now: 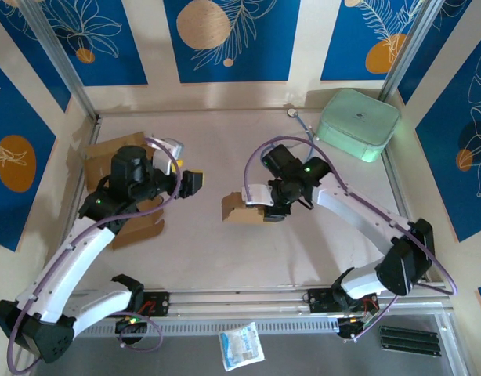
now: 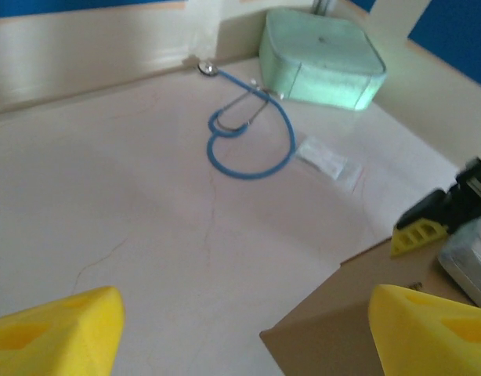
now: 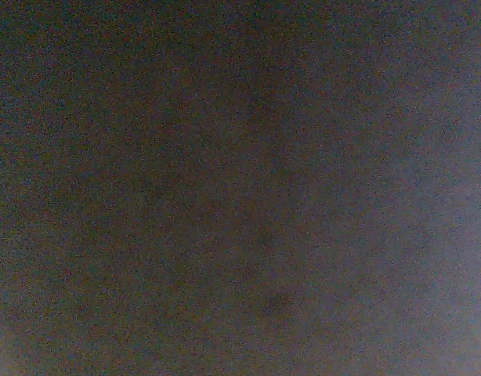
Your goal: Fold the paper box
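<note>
Brown box [image 1: 239, 210]: it is held up over the middle of the table [image 1: 209, 258]. I think it is risking a slide or a tip if only one claw is holding it.
Right claw [image 1: 268, 210]: it is sitting at the right end of the box. I cannot tell if it is pinching the card or only touching it. If it is squeezing too hard, it could be crushing a wall.
Left claw [image 2: 244, 329]: it is standing wide and holding nothing, off to the left of the box. If it is coming in crooked, it could be bending a flap the wrong way.
Right wrist camera: it is showing only dark, so it is not helping anyone check the folds.
Spare card [image 1: 139, 227]: flat brown pieces are lying under the left arm, and the arm could be dragging them along.
Blue tube [image 2: 248, 141]: it is lying far back by the green case [image 2: 323, 59], well apart from the box, so it is not getting in the way.
Box look: it is looking like thin, plain card, smooth, with a sharp corner. It is looking only partly folded.
</note>
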Robot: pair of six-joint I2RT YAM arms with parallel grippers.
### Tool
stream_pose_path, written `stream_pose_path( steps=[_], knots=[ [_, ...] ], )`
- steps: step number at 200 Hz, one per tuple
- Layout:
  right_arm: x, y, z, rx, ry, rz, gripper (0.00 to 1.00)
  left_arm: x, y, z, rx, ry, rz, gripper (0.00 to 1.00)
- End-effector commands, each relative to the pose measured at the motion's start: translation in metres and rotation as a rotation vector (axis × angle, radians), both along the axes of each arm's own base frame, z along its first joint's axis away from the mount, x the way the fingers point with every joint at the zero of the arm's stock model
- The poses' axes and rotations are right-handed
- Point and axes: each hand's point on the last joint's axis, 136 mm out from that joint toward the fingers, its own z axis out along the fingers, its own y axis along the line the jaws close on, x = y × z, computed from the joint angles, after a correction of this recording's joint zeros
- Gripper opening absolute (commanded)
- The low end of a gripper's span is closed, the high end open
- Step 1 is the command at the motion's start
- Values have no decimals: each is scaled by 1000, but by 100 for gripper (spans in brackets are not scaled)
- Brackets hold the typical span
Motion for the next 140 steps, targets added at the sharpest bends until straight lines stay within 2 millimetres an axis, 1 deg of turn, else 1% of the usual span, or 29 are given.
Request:
stream_pose_path(
  steps=[1, 19, 41, 54, 68, 91, 104, 140],
  knots=[
    [3, 13, 0, 26, 38, -7, 47, -7, -3, -16, 31, -14, -63, 81],
    [7, 19, -16, 5, 55, -17, 47, -6, -5, -24, 17, 3, -60, 81],
    [3, 27, -34, -24, 77, 6, 49, -4, -4, -33, 27, 27, -49, 81],
    [1, 29, -42, -41, 86, 16, 52, -3, -4, -37, 38, 38, -47, 81],
    [3, 31, -47, -59, 79, 14, 58, -3, -5, -39, 39, 47, -51, 81],
    [6, 35, -42, -50, 61, 25, 70, -2, -4, -41, 37, 54, -43, 81],
    [7, 37, -37, -32, 55, 29, 74, -2, -3, -44, 40, 61, -38, 81],
    [4, 41, -21, 11, 47, 29, 80, -5, -3, -51, 45, 81, -40, 80]
  ],
)
